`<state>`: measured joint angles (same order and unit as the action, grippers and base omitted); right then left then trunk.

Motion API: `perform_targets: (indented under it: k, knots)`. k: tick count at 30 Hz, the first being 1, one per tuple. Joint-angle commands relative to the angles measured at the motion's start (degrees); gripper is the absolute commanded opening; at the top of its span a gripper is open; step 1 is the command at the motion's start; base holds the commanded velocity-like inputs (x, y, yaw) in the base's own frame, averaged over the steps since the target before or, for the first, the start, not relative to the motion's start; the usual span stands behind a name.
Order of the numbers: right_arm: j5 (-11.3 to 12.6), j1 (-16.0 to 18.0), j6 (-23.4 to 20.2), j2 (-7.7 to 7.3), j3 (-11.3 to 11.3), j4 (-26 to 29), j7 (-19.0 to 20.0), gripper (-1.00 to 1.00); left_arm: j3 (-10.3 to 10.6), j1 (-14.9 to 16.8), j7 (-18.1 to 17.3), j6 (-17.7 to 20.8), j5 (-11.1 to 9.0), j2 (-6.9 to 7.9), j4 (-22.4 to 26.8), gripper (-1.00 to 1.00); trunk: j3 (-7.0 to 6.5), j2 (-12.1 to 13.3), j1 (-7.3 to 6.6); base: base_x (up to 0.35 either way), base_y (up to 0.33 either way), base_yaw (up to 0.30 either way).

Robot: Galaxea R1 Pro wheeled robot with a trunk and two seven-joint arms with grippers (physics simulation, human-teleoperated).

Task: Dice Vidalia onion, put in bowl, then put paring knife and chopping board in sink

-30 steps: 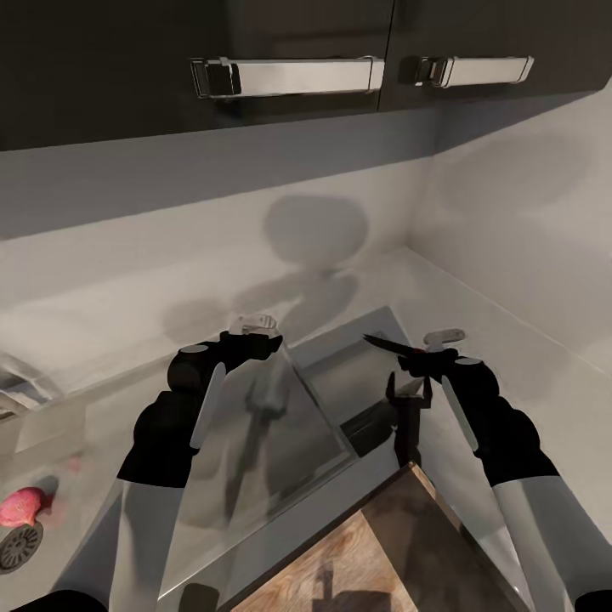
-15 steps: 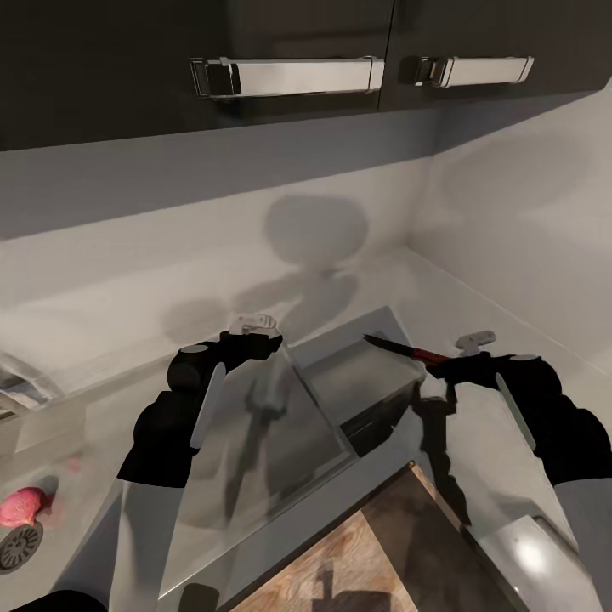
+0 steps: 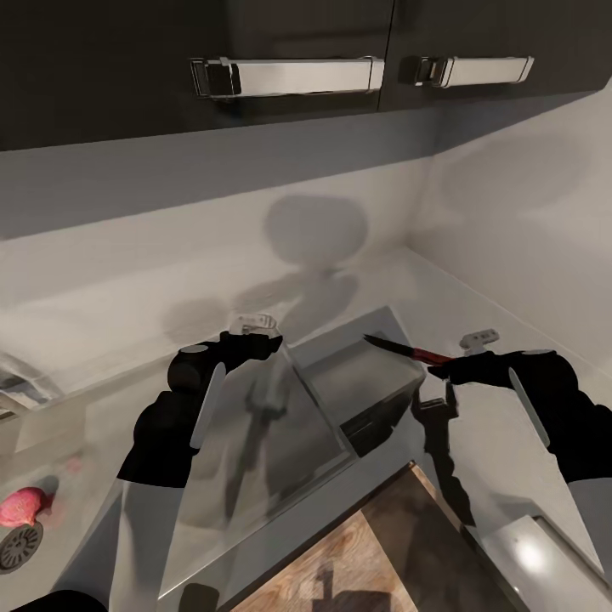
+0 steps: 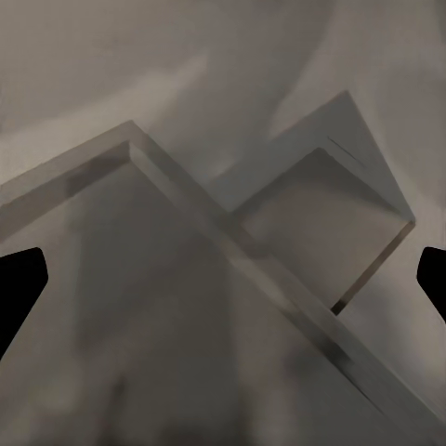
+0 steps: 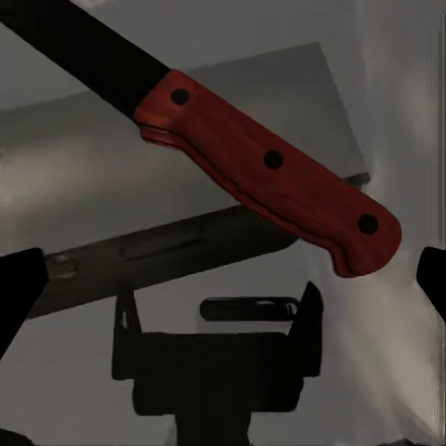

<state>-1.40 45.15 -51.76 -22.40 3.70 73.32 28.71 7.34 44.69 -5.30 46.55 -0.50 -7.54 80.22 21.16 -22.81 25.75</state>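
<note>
The knife [image 3: 402, 347] is seen over a grey block's [image 3: 361, 384] edge, its red handle ungripped between the wide-spread right gripper [image 3: 449, 367], the left gripper [image 3: 255, 331] is likewise held wide, and the onion [image 3: 20, 507] is left in the sink [image 3: 64, 510]

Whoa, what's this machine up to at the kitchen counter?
A two-armed robot is getting ready to chop an onion. Its right tool is open at the red handle of a small knife, not clamped on it. The left tool hangs open over the steel drainboard. The onion lies in the sink beside the drain, and the wooden chopping board sits bare in front.
</note>
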Motion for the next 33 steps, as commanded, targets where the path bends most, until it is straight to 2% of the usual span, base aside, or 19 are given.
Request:
perform_targets:
  k: [1, 4, 8, 33]
  knots:
    - [-0.2, 1.2, -1.7, -0.04, 0.1, 1.6, 0.3, 1.0, 0.0, 0.0, -0.1, 0.3, 0.0, -0.02, 0.1, 1.0, 0.1, -0.1, 0.03, 0.0, 0.0, 0.0]
    - [-0.2, 2.9, -5.1, -0.02, 0.1, 2.6, 0.3, 1.0, 0.0, 0.0, -0.1, 0.3, 0.0, -0.14, 0.0, 1.0, 0.1, -0.1, 0.03, 0.0, 0.0, 0.0]
    - [-0.2, 4.2, -6.0, -0.02, 0.1, 2.8, 0.3, 1.0, 0.0, 0.0, -0.1, 0.3, 0.0, -0.25, 0.0, 1.0, 0.1, -0.1, 0.03, 0.0, 0.0, 0.0]
    - [0.0, 5.0, -6.2, -0.01, 0.0, 2.9, 0.4, 1.0, 0.0, 0.0, -0.1, 0.3, 0.0, -0.35, 0.1, 1.0, 0.1, -0.1, 0.03, 0.0, 0.0, 0.0]
